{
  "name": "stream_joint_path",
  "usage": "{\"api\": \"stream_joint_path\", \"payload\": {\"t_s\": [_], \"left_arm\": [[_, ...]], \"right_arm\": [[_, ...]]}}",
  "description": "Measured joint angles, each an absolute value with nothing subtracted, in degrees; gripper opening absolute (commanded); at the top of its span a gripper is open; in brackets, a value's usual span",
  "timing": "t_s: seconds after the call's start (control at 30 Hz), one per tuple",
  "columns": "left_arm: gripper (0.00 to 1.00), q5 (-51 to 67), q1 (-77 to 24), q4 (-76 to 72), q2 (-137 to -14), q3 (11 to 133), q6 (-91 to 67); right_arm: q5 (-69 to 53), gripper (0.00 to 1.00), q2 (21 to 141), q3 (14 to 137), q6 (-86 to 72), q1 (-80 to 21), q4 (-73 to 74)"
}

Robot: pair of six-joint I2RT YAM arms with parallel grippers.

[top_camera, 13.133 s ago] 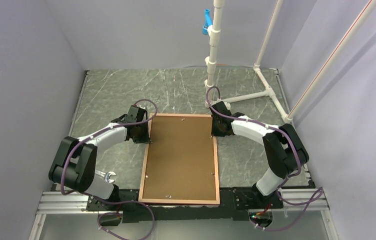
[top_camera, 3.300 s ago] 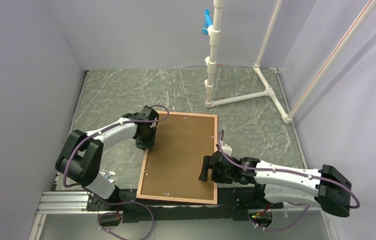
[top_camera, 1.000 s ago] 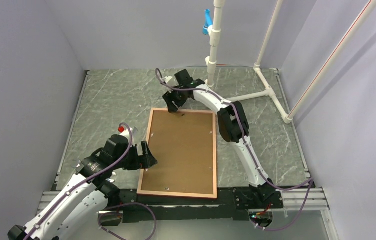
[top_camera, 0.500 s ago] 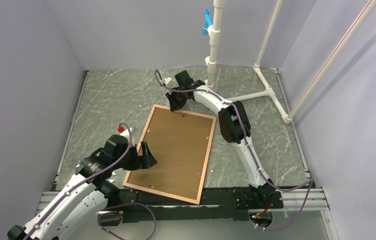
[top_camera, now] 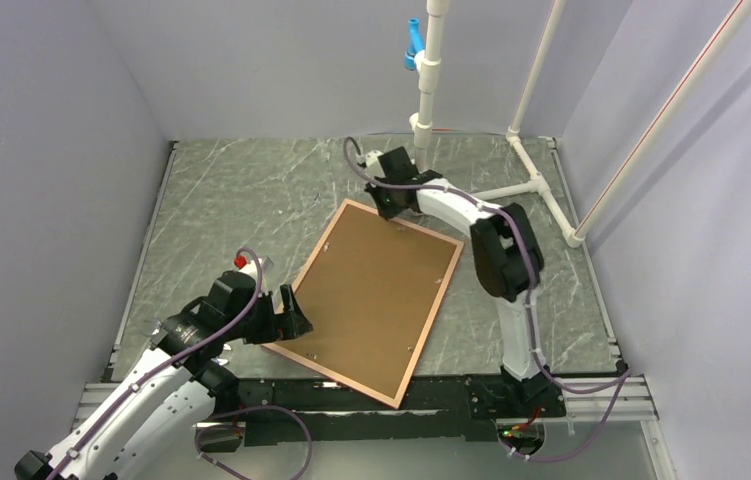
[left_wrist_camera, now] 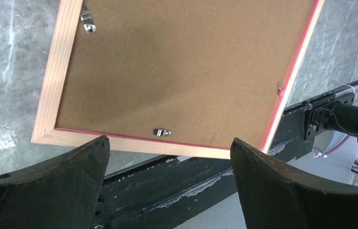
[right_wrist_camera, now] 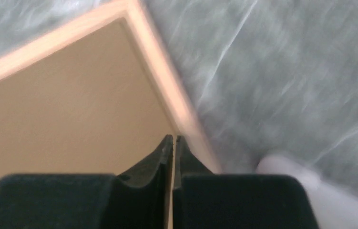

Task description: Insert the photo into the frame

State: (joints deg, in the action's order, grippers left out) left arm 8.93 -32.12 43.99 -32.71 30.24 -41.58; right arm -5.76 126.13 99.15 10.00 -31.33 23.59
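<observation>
Frame: the frame (left_wrist_camera: pixel 56 71) is lying back-up in the middle of the desk (top_camera: pixel 231 200). It is sitting at a slant in the top view, with one corner pointing to the upper middle. The opposite corner is reaching over the black base plate (top_camera: pixel 451 395) at the bottom.
Board: a brown board (top_camera: pixel 366 300) is filling the frame's back. A pale wood rail with a pinkish-red lip is running round it.
Clips: small metal clips are sitting on the board. In the left wrist view, one clip (left_wrist_camera: pixel 161 131) is by the near rail and another (left_wrist_camera: pixel 87 21) is at the upper left.
Left gripper: the left gripper (top_camera: pixel 293 310) is hovering low at the frame's left corner, in the lower left of the top view.
Left fingers: the left fingers (left_wrist_camera: pixel 72 167) are standing released and spread wide, grasping nothing. In the wrist view the near rail is showing between them. Whether they are touching it I cannot tell.
Right gripper: the right gripper (right_wrist_camera: pixel 172 139) is sitting over the frame's top corner, in the upper middle of the top view.
Right fingers: the right fingers (right_wrist_camera: pixel 153 162) are clenched, with only a thin slit between the tips. They are lying over the board just inside the rail. The wrist view is blurred, so whether they are pinching anything thin I cannot tell.
Pipe stand: a white pipe stand (top_camera: pixel 429 100) is standing at the upper right of the desk, near the right gripper.
</observation>
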Motion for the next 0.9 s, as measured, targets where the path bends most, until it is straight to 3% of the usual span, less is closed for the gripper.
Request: {"api": "stream_joint_path", "payload": {"t_s": [0.2,0.4,0.67,0.7,0.9], "left_arm": [[0.97,8.36,-32.12,44.45,-33.39,30.24,-43.0],[0.94,7.46,-32.12,45.47,-34.87,30.24,-45.04],[0.8,5.61,-32.12,45.58,-37.17,25.71,-52.16],[0.79,5.3,-32.12,45.3,-37.69,24.91,-53.25],[0.72,4.19,-32.29,44.77,-42.78,22.13,-56.42]], "right_arm": [[-5.56,0.0,109.89,79.75,0.05,-33.52,28.27],[-3.84,0.0,105.73,71.33,-3.86,-34.79,29.12],[-3.81,0.0,99.02,63.24,-9.17,-31.35,28.08],[-4.47,0.02,98.26,62.33,-9.82,-30.55,27.7],[-5.02,0.36,93.76,57.76,-12.69,-25.98,27.75]]}}
